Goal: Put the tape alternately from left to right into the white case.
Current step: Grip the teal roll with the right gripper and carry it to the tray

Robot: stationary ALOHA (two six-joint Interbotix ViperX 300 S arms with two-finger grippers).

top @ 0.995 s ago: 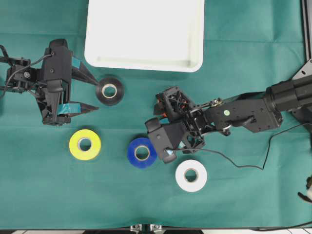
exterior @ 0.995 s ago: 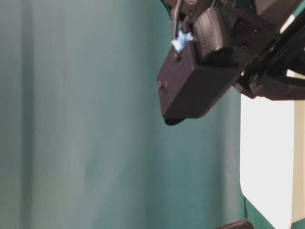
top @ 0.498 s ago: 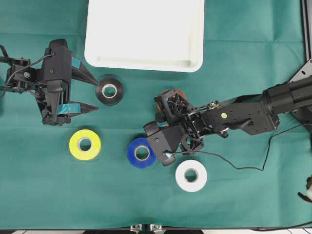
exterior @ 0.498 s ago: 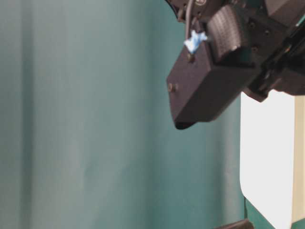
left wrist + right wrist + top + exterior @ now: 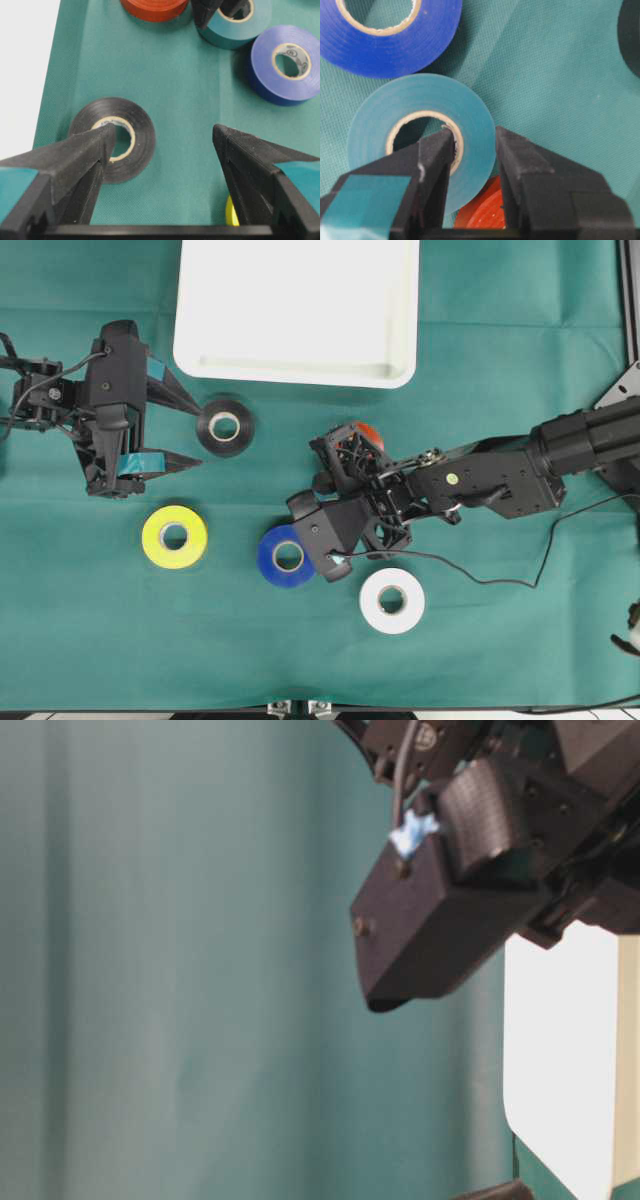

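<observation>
The white case (image 5: pixel 296 310) lies at the top middle. Black tape (image 5: pixel 225 426), yellow tape (image 5: pixel 174 536), blue tape (image 5: pixel 287 556) and white tape (image 5: pixel 392 600) lie flat on the green cloth. My right gripper (image 5: pixel 474 137) is shut on the wall of the teal tape (image 5: pixel 420 95), with one finger in its core and one outside. Orange-red tape (image 5: pixel 480 212) lies just behind it, and in the overhead view its edge (image 5: pixel 365 432) shows beside the arm. My left gripper (image 5: pixel 164 132) stands open, one finger over the core of the black tape (image 5: pixel 142 135).
The right arm (image 5: pixel 480 475) reaches in from the right edge, its cable trailing above the white roll. In the table-level view its black camera block (image 5: pixel 440 930) hangs in front of the case's rim (image 5: pixel 560 1050). The blue roll (image 5: pixel 370 52) touches the teal one.
My right gripper has shut on the teal tape and shifted slightly left, nudging the blue roll left. More of the orange-red roll shows. The left arm has not moved.
</observation>
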